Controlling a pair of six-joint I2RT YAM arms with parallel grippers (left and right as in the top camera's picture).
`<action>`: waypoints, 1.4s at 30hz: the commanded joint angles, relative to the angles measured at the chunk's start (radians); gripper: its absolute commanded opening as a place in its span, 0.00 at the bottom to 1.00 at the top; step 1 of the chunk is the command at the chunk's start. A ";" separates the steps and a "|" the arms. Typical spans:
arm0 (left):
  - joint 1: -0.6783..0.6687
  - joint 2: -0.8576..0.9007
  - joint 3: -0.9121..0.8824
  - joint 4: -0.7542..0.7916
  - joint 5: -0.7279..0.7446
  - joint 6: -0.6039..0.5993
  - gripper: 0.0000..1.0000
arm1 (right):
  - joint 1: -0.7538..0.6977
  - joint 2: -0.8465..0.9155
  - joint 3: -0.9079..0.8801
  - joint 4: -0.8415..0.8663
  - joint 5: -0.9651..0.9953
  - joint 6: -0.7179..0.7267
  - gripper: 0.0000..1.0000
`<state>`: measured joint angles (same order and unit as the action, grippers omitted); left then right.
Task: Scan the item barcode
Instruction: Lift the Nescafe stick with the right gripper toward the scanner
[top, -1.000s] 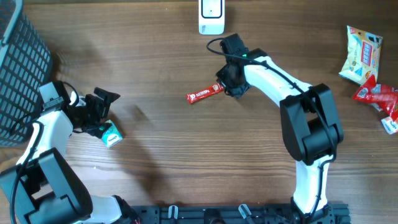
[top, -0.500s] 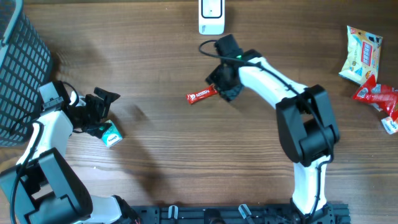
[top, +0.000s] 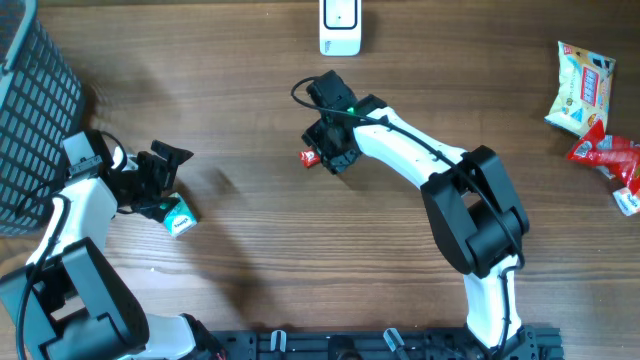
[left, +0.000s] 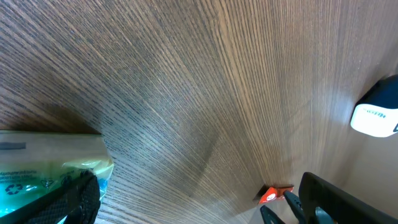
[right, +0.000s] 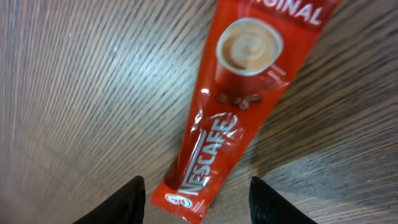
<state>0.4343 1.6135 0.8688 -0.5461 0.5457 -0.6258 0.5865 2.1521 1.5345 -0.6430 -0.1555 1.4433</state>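
Observation:
A red Nescafe sachet lies flat on the wood table. My right gripper hangs over its lower end, open, one finger on either side and neither touching it. From overhead the right gripper hides most of the sachet, and only its red left tip shows. The white scanner stands at the table's far edge. My left gripper is open at the left, beside a teal packet. That packet lies against one left finger in the left wrist view.
A dark mesh basket stands at the far left. A yellow snack bag and a red one lie at the right edge. The left wrist view also catches the scanner and the sachet's tip.
My right gripper has slid left along the sachet, from its right end to its left end, and now covers most of it. The left arm has not moved.

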 joint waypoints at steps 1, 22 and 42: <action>0.005 -0.011 0.003 0.000 -0.017 0.019 1.00 | -0.002 0.069 0.018 -0.002 0.026 0.054 0.50; 0.005 -0.011 0.003 0.000 -0.017 0.019 1.00 | -0.060 0.105 0.018 -0.110 -0.012 -0.063 0.04; 0.005 -0.011 0.003 0.000 -0.017 0.019 1.00 | -0.229 0.065 0.018 0.099 -0.919 -0.930 0.04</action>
<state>0.4343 1.6135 0.8688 -0.5461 0.5457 -0.6258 0.3828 2.2005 1.5593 -0.5800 -0.7246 0.7437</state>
